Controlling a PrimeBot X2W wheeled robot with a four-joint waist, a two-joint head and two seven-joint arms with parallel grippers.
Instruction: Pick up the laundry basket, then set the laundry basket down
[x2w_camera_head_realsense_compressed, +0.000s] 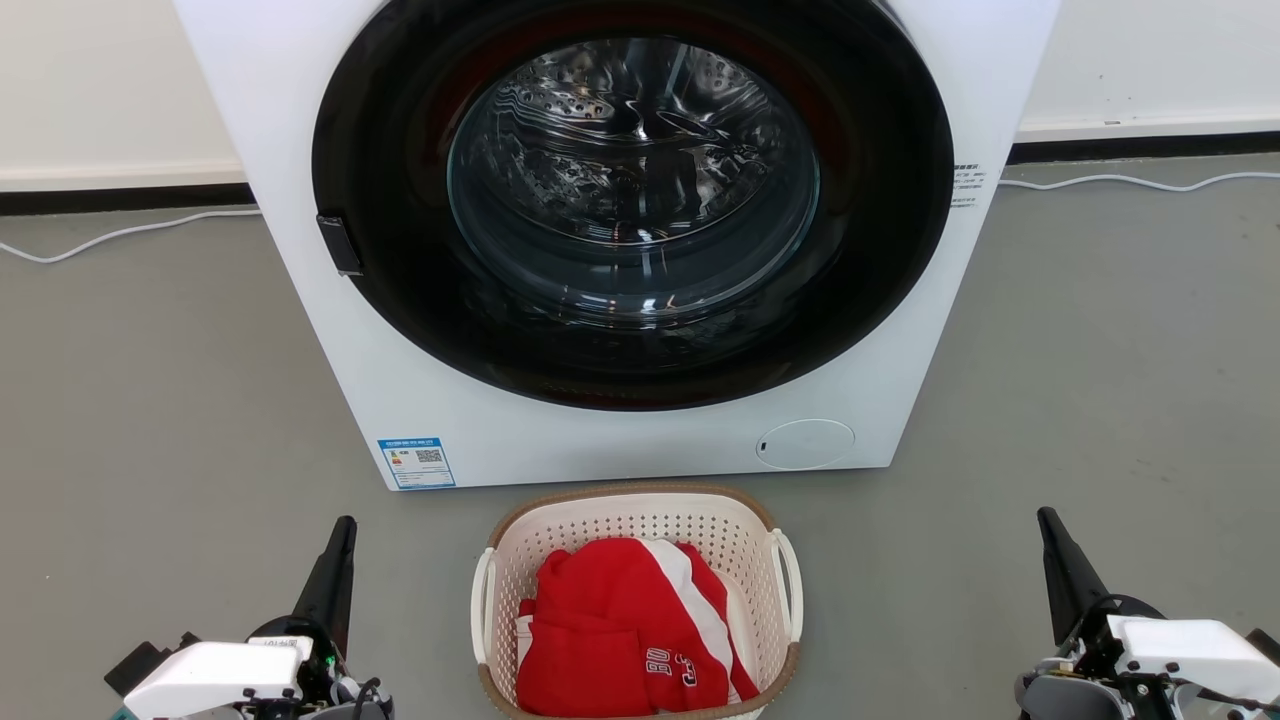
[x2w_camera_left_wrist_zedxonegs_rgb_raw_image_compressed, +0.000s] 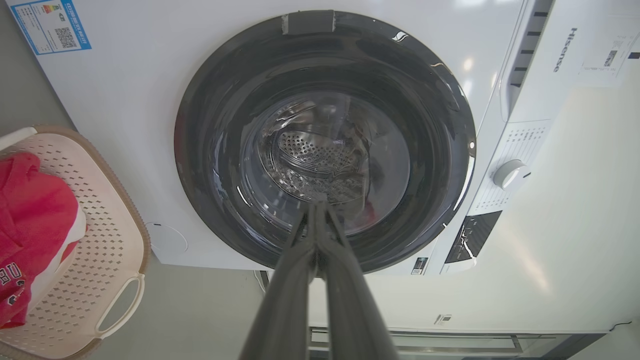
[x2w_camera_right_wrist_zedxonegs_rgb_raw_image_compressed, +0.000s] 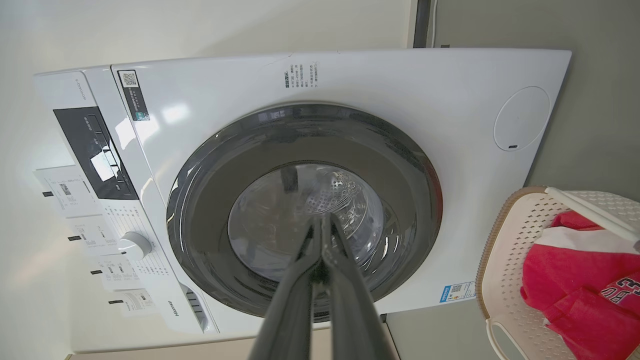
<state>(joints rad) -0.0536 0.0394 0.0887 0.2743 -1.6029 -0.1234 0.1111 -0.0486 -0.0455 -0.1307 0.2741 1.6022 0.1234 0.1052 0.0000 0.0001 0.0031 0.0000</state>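
The laundry basket (x2w_camera_head_realsense_compressed: 640, 515) stands on the grey floor just in front of the washing machine. It is cream-white and perforated, with a brown rim and white loop handles on both sides, and a red and white garment (x2w_camera_head_realsense_compressed: 625, 630) lies in it. My left gripper (x2w_camera_head_realsense_compressed: 346, 522) is at the lower left, shut and empty, well to the left of the basket. Shut and empty too, my right gripper (x2w_camera_head_realsense_compressed: 1046, 514) is at the lower right, well clear of the basket. The basket (x2w_camera_left_wrist_zedxonegs_rgb_raw_image_compressed: 100, 240) shows at the left of the left wrist view, to the left of the left gripper (x2w_camera_left_wrist_zedxonegs_rgb_raw_image_compressed: 317, 205). It sits at the right edge (x2w_camera_right_wrist_zedxonegs_rgb_raw_image_compressed: 505, 270) of the right wrist view, beside the right gripper (x2w_camera_right_wrist_zedxonegs_rgb_raw_image_compressed: 321, 217).
A white front-loading washing machine (x2w_camera_head_realsense_compressed: 700, 440) with a dark round door (x2w_camera_head_realsense_compressed: 400, 330), closed, stands right behind the basket. A white cable (x2w_camera_head_realsense_compressed: 120, 235) runs along the floor by the wall on both sides. Bare grey floor lies left and right of the basket.
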